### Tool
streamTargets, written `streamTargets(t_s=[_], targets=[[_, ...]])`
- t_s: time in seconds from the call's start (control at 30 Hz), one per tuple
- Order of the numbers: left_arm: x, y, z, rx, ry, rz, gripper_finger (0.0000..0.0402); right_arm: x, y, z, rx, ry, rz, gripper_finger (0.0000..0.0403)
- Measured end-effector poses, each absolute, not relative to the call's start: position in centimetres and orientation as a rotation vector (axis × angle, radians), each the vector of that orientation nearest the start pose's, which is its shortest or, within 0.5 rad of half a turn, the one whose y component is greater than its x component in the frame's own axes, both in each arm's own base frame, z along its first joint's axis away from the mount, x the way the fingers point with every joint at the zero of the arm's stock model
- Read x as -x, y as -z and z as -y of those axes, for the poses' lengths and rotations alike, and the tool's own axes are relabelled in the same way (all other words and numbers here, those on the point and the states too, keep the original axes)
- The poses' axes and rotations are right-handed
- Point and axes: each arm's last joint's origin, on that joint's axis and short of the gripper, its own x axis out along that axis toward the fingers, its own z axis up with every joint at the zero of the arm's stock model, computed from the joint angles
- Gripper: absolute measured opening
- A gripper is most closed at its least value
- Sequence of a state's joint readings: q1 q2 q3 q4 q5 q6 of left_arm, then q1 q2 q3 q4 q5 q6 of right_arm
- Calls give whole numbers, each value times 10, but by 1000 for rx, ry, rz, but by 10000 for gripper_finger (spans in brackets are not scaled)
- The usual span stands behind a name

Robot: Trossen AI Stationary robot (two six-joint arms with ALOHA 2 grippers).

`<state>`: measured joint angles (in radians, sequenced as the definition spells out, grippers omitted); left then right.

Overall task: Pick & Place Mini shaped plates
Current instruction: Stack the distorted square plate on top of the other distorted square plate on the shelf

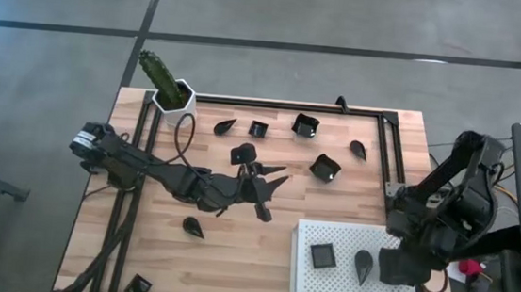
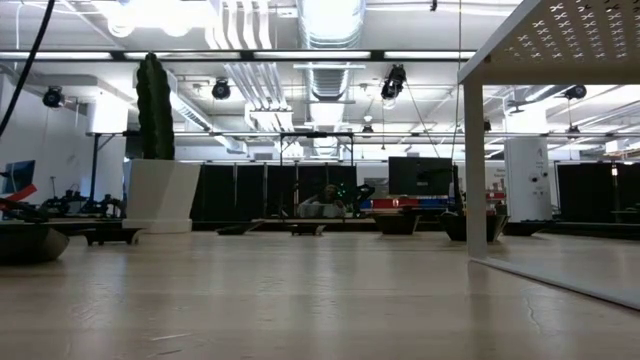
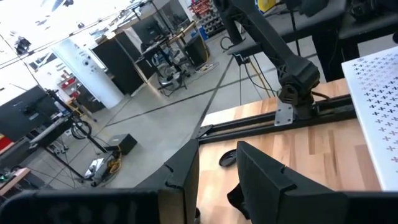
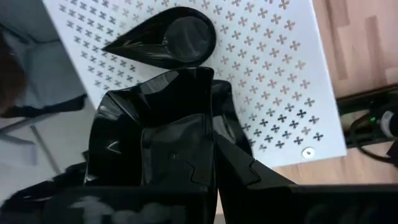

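Note:
Several tiny black plates lie scattered on the wooden table: teardrop ones (image 1: 224, 126) (image 1: 359, 149) (image 1: 194, 226) and square ones (image 1: 258, 128) (image 1: 305, 123) (image 1: 325, 168) (image 1: 244, 154) (image 1: 139, 286). A square plate (image 1: 324, 256) and a teardrop plate (image 1: 363, 266) (image 4: 168, 37) rest flat on the white perforated tray (image 1: 403, 244). My left gripper (image 1: 271, 192) (image 3: 217, 180) hovers open at mid-table, beside the square plate at its far side and pointing toward the right edge. My right gripper (image 1: 387, 266) (image 4: 186, 74) is shut over the tray, its tips above and to one side of the teardrop plate. My right gripper's shut fingertips (image 4: 193, 78) hover above and to one side of the teardrop plate, which lies flat on the tray. They do not touch it.
A white pot with a green cactus (image 1: 172, 96) (image 2: 160, 190) stands at the far left corner. A black rail frame (image 1: 292, 104) runs along the far edge and down the right side (image 1: 388, 148). A teardrop plate and a square plate lie between the left arm and the near edge.

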<state>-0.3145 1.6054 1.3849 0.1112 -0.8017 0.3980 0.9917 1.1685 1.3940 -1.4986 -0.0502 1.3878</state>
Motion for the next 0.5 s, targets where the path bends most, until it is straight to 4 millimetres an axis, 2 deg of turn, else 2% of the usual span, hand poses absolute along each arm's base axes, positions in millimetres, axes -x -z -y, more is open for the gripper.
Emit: streamTargets(t_s=[0.33,0.5], targets=[[-357,-363,94,-441,-457,-186,106,-95,-360,-149,-407,29,-1473,8],[-357,-362,98,-444,-303,-181,106,-95,-360,-149,-408,28,-1474,8]])
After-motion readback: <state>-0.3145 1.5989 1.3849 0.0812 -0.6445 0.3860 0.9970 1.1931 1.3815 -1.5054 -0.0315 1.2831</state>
